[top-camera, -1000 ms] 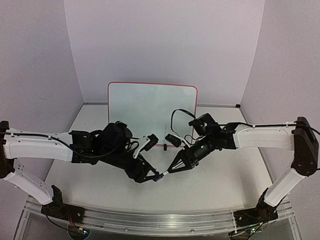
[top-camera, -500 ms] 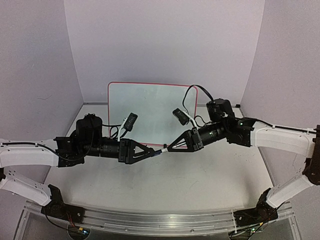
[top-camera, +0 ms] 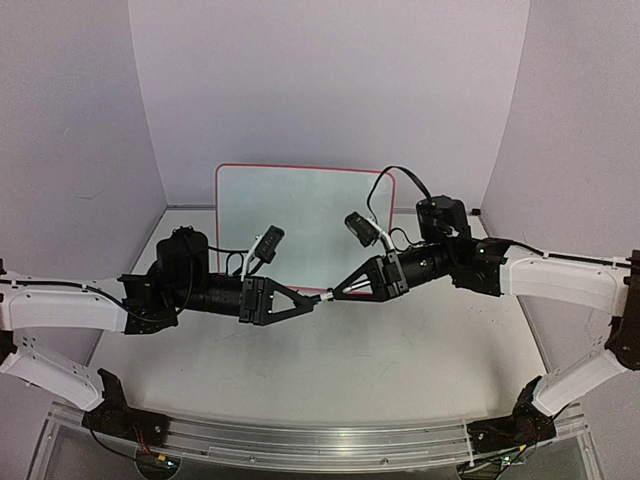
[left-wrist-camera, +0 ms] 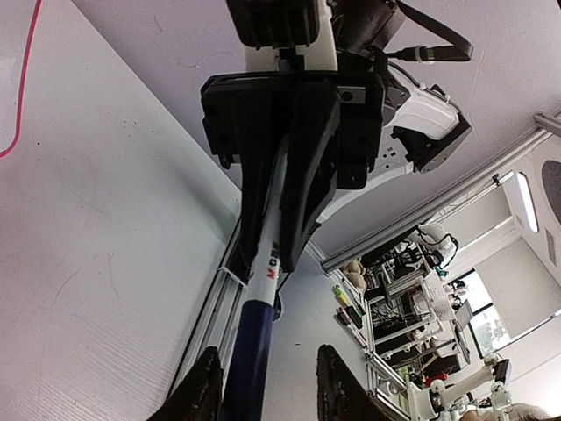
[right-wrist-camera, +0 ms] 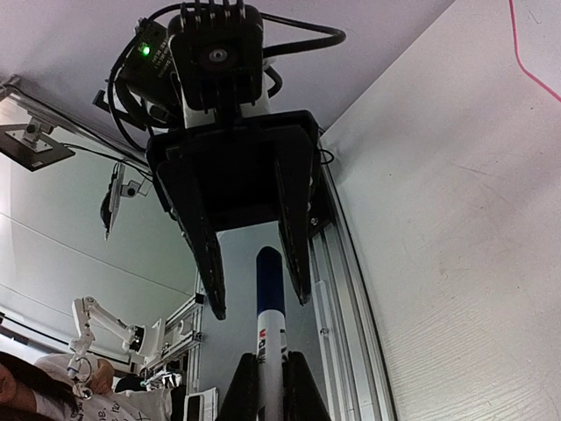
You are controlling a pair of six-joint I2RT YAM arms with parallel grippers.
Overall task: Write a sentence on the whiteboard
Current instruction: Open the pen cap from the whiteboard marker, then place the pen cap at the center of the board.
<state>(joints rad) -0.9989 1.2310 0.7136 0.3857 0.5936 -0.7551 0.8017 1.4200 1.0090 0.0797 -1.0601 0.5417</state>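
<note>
Whiteboard (top-camera: 290, 215) is seen standing upright at the back of the surface (top-camera: 330, 390), close to the rear wall and roughly centred between the side walls. It is a wide rectangle with rounded corners, edged all round by a thin red rim. Its face is shown as plain glossy white from the overhead view, and whether anything is written on it cannot be told. Part of its lower edge is hidden behind the two arms.

In front of the board, raised above the surface, the left gripper (top-camera: 312, 300) and the right gripper (top-camera: 336, 293) are positioned tip to tip. A marker pen (right-wrist-camera: 267, 346) is held between them, lying in line with both. The jaws of the right gripper are closed tight on the pen's white barrel. The pen's dark-blue cap (right-wrist-camera: 270, 276) is pointed into the left gripper. Its jaws are set partly apart on either side of the cap, with a gap seen on each side, so the cap is not gripped by them.
</note>
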